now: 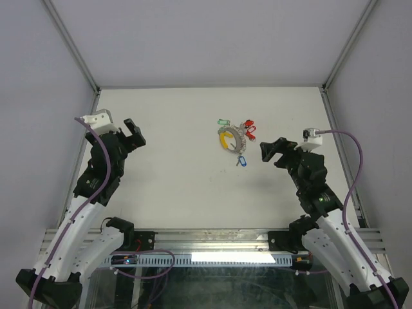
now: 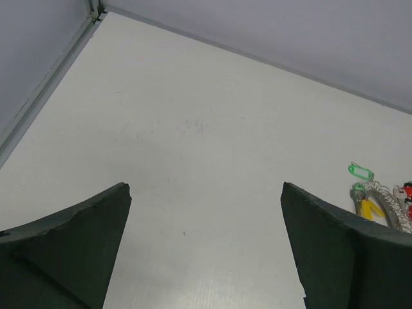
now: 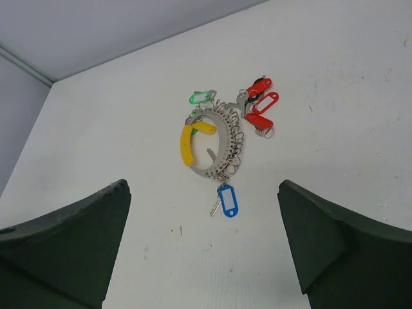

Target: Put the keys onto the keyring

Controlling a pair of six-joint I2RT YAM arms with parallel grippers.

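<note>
Risk: the keys (image 3: 226, 199) are tiny against wide fingers, so a pinch may slip or drag the whole cluster, since the tags crowd the keyring (image 3: 187, 147). Keyring: yellow arc plus silvery links, flat on the table (image 1: 174, 122), nearest the right gripper (image 1: 273, 150). It and the left gripper (image 1: 134, 134) have jaws spread, empty.

Left arm (image 1: 96, 177), right arm (image 1: 315, 187) — white lower links, black upper joints. Left gripper (image 2: 205, 185), right gripper (image 3: 203, 183) — black, wedge-shaped fingers (image 2: 71, 238). Lilac cables (image 1: 364, 161).
</note>
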